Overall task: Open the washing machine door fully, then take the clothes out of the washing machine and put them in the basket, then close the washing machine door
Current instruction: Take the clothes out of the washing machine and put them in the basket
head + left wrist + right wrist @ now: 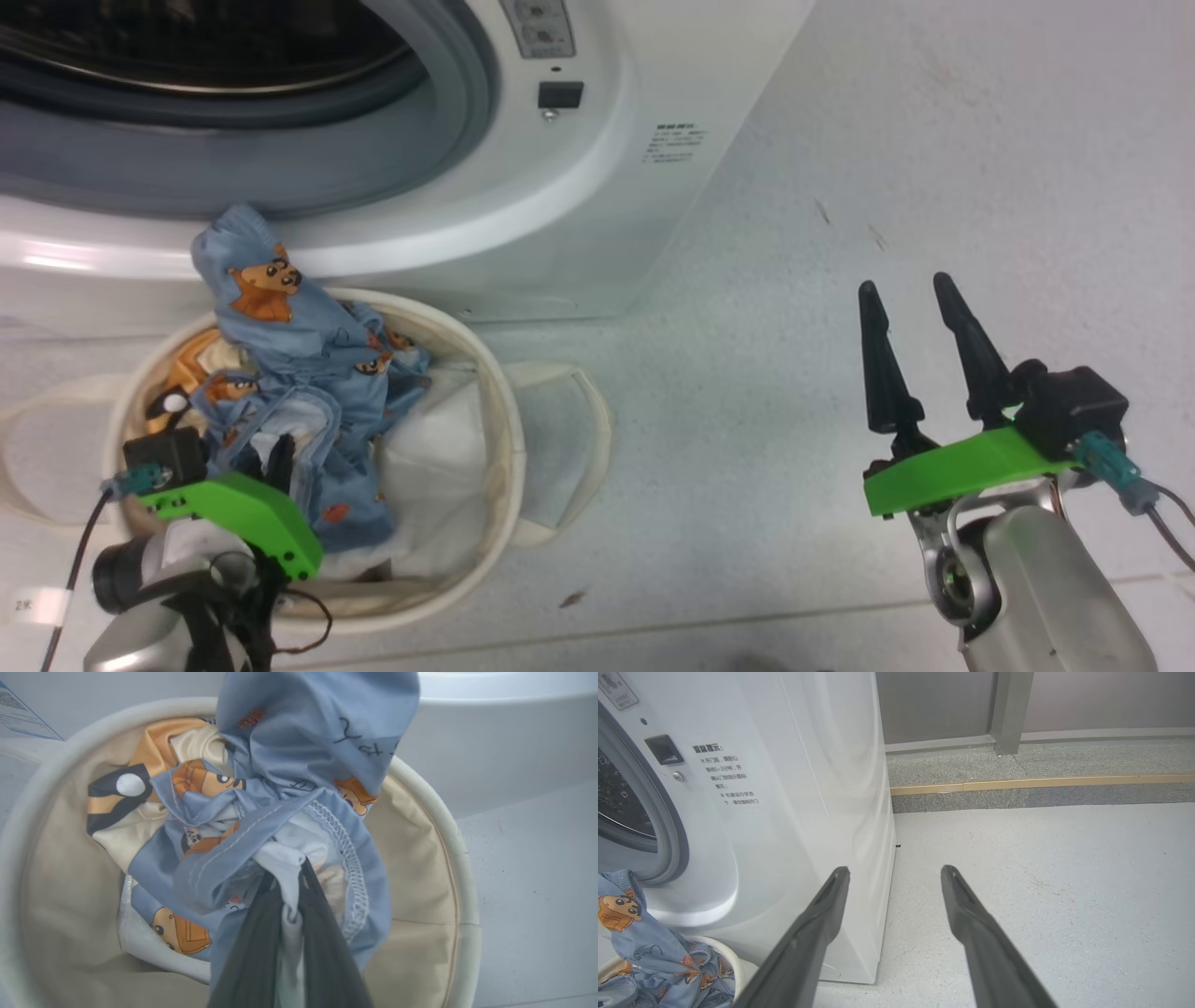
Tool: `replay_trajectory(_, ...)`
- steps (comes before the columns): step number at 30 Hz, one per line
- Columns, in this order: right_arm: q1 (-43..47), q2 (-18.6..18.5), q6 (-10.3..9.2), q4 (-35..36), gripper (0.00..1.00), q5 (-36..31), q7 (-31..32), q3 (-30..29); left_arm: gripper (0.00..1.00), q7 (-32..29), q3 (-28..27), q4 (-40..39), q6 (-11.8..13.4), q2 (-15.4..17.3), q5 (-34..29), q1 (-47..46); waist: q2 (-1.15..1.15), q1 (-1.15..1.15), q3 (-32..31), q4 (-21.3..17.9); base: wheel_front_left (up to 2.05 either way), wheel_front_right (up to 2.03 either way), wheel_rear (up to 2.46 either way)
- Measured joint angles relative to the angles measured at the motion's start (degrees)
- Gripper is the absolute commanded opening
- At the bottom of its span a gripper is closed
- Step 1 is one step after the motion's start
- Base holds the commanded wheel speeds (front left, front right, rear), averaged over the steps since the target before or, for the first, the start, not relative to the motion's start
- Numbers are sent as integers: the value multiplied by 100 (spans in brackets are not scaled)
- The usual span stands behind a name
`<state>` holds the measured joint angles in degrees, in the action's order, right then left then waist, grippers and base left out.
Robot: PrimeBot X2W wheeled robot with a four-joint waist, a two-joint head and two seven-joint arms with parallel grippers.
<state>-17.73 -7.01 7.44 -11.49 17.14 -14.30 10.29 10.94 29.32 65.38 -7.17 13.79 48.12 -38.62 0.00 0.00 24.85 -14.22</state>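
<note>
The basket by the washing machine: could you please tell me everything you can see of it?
The basket is a round, soft cream canvas bin with a looped handle on each side, standing upright on the pale floor just before the washing machine. Blue and cream printed clothes pile inside and rise above its rim, pinched by the left gripper.

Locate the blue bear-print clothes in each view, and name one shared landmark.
Head view: clothes left of centre, piled over the basket.
Left wrist view: clothes at centre, pinched by the left gripper.
Right wrist view: clothes in bottom-left corner.
Shared landmark: the basket's cream rim.
</note>
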Motion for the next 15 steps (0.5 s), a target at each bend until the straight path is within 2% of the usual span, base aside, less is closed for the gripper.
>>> replay_trajectory(7, -109, 23, 0, 109, 100, -2, 0, -51, 0, -276, 112, 580, 0, 5, 204, -204, 0, 0, 397, -166, 0, 0, 0)
replay_trajectory(15, -151, 86, 0, 125, 100, -49, 0, -112, 0, -538, 143, 772, -1, 3, 303, -209, 0, 0, 549, -250, 0, 0, 0)
